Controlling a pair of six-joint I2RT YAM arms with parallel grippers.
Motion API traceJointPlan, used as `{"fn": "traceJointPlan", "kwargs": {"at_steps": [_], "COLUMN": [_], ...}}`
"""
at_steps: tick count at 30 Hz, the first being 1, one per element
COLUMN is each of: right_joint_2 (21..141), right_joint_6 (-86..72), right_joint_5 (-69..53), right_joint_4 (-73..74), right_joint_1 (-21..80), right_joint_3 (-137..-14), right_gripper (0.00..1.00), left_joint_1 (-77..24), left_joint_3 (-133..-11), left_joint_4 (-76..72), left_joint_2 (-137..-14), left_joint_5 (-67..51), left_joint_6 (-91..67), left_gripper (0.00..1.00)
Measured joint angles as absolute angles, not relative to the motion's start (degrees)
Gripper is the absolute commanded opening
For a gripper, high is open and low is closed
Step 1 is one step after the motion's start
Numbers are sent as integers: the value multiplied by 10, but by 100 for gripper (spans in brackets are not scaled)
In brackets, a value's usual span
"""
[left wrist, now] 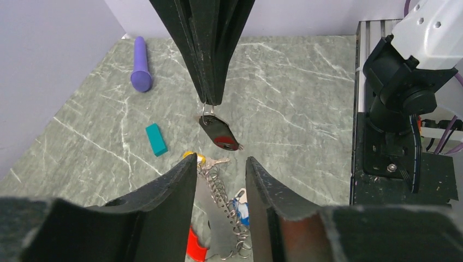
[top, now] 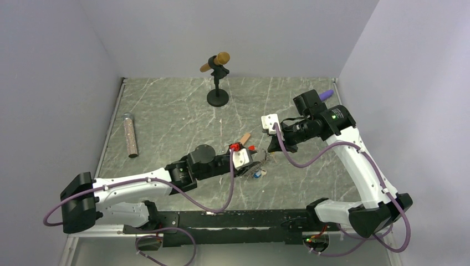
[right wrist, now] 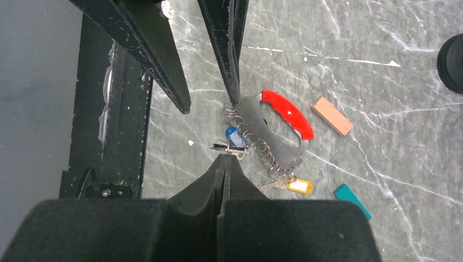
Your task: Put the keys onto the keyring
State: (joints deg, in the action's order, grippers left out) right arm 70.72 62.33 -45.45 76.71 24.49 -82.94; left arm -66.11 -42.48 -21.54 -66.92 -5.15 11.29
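The keyring lies on the marble table: a red curved clip [right wrist: 288,113], a silvery chain [right wrist: 263,148], a yellow tag [right wrist: 299,186] and a blue tag [right wrist: 233,134]. My left gripper [left wrist: 221,161] is open, high over the bunch. My right gripper [right wrist: 226,157] is shut on a key. It pinches the small ring of a black-headed key [left wrist: 218,132], which hangs high above the table beyond the left fingertips. In the top view both grippers, left [top: 248,165] and right [top: 270,148], meet over the bunch [top: 256,172].
A tan block [right wrist: 332,115] lies beside the red clip and a teal block [right wrist: 352,199] beyond the yellow tag. A purple object [left wrist: 141,64] lies by the right wall. A microphone stand [top: 218,83] is at the back and a tube [top: 130,134] at the left.
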Motion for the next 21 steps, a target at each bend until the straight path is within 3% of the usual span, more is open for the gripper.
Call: {"fn": "traceJointPlan", "kwargs": {"at_steps": [21], "right_joint_2": [713], "right_joint_6": [619], "right_joint_5": [-468], "right_joint_4": [767], "right_joint_1": [248], "right_joint_3": [-829], "right_gripper": [0], "left_joint_1": [-667], "left_joint_3": [-432], "left_joint_4": [-258], "left_joint_2": [-694], "left_joint_5": [-31], "left_joint_6": [126], "left_gripper": [34]}}
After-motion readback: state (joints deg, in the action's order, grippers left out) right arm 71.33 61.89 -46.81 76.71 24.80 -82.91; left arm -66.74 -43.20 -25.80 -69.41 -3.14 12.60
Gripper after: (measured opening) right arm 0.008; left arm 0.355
